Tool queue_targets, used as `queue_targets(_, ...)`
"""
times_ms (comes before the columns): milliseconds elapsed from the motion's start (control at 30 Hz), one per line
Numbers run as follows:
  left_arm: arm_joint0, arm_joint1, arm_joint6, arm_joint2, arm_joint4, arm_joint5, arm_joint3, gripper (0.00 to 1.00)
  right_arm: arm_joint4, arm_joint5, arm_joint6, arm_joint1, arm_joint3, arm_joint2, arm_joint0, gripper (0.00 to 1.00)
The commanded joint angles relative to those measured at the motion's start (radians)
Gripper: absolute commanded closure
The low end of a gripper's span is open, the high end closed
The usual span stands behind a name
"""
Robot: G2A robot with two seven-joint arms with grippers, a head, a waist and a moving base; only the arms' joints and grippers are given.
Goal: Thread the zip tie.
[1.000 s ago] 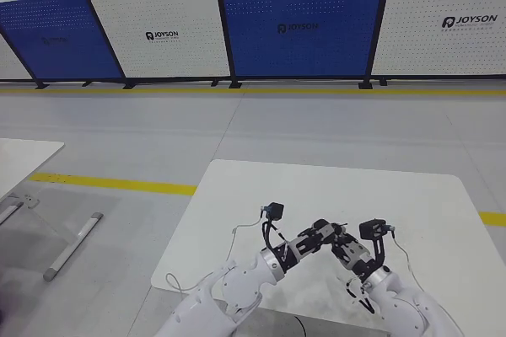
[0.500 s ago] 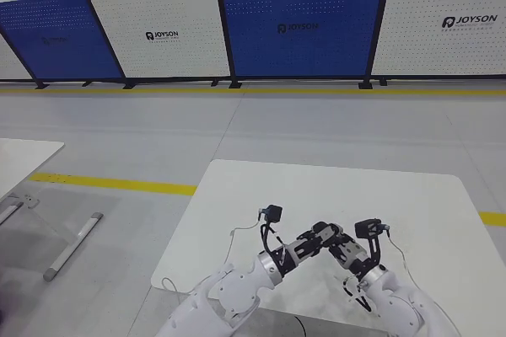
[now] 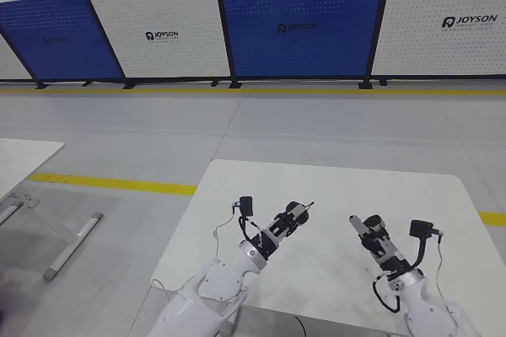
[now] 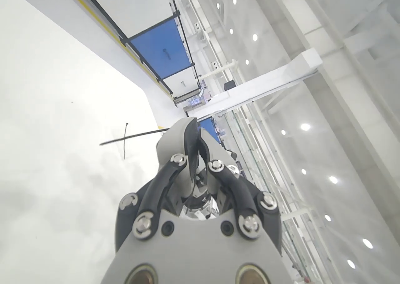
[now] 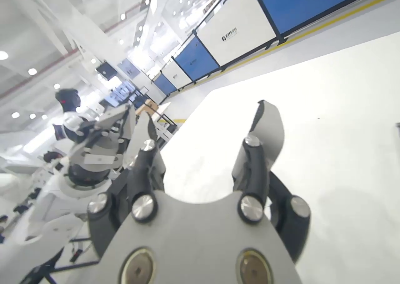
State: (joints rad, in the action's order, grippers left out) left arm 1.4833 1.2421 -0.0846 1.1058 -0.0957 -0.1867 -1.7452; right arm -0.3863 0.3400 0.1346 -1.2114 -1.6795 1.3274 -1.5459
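A thin black zip tie [image 4: 134,136] sticks out straight from the tips of my left gripper [image 4: 194,129], which is shut on it above the white table [image 3: 337,181]. A second thin black strand [image 4: 125,144] with a small head crosses it; I cannot tell whether they are joined. From above, the left gripper [image 3: 295,212] sits at the table's front middle with the tie [image 3: 307,205] pointing away. My right gripper [image 3: 360,226] stands apart to its right, open with nothing between its fingers [image 5: 269,129].
The table's front edge [image 3: 236,295] lies just under both arms, with bare white surface behind them. A second table [image 3: 17,160] stands far left, and blue and white panels [image 3: 304,38] line the back.
The two grippers were touching at the table's front middle. They have drawn apart: the left went left and back with the tie, the right went right, now open.
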Motion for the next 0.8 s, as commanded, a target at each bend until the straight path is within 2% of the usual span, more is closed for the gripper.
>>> queue_targets(0, 0.005, -0.002, 0.062, 0.022, 0.051, 0.006, 0.013, 1.00, 0.107, 0.000, 0.006, 0.007, -0.012, 0.045, -0.014, 0.00)
queue_targets(67, 0.007, 0.001, 0.070, 0.022, 0.004, 0.007, 0.019, 1.00, 0.195, 0.000, 0.016, 0.013, -0.020, 0.082, -0.025, 0.00)
queue_targets(233, -0.010, 0.004, 0.126, 0.045, 0.020, 0.006, 0.069, 1.00, 0.507, 0.000, 0.084, 0.021, 0.007, 0.211, -0.047, 0.00)
queue_targets(333, -0.027, 0.008, 0.134, 0.044, -0.004, 0.005, 0.107, 1.00, 0.710, 0.000, 0.166, 0.016, 0.048, 0.293, -0.062, 0.00)
queue_targets(433, -0.036, 0.012, 0.143, 0.039, -0.016, 0.001, 0.127, 1.00, 0.830, 0.000, 0.276, 0.007, 0.096, 0.344, -0.059, 0.00)
queue_targets(767, -0.036, 0.012, 0.143, 0.039, -0.016, 0.001, 0.127, 1.00, 0.830, 0.000, 0.276, 0.007, 0.096, 0.344, -0.059, 0.00)
